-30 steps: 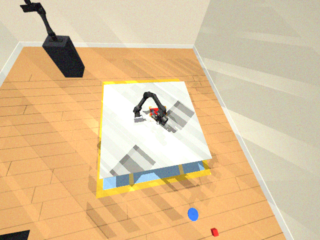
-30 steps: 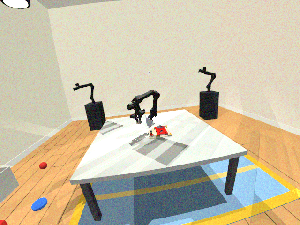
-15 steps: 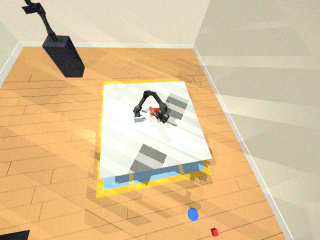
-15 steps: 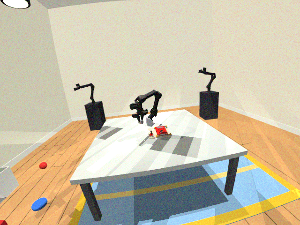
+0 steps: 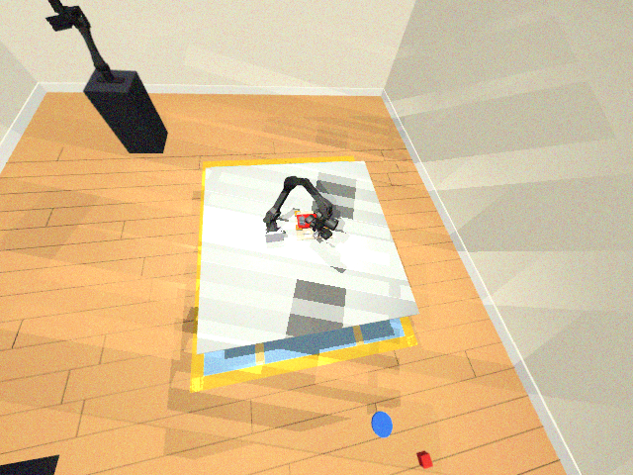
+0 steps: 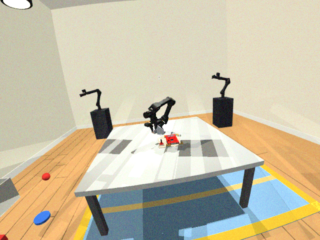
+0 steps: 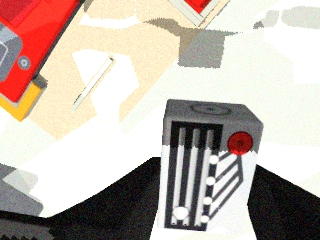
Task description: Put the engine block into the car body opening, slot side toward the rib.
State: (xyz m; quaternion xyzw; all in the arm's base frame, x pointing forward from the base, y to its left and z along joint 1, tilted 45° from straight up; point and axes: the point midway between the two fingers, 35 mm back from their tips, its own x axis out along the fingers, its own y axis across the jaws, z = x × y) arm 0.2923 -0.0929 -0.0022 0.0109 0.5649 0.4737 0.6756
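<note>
The car body, red with yellow and cream parts, sits on the table. In the wrist view, its red part is at the upper left. My gripper is shut on the grey engine block. The block's face with long dark grooves, slanted bars and a red disc shows toward the wrist camera. The gripper and block are above the table, beside the car body and not over its red part. In the top view the wrist hides the fingertips. The opening and the rib cannot be made out.
The white table carries the arm's base, close to the car body. A red piece in a pale frame shows at the top of the wrist view. Two other arms stand on black pedestals away from the table.
</note>
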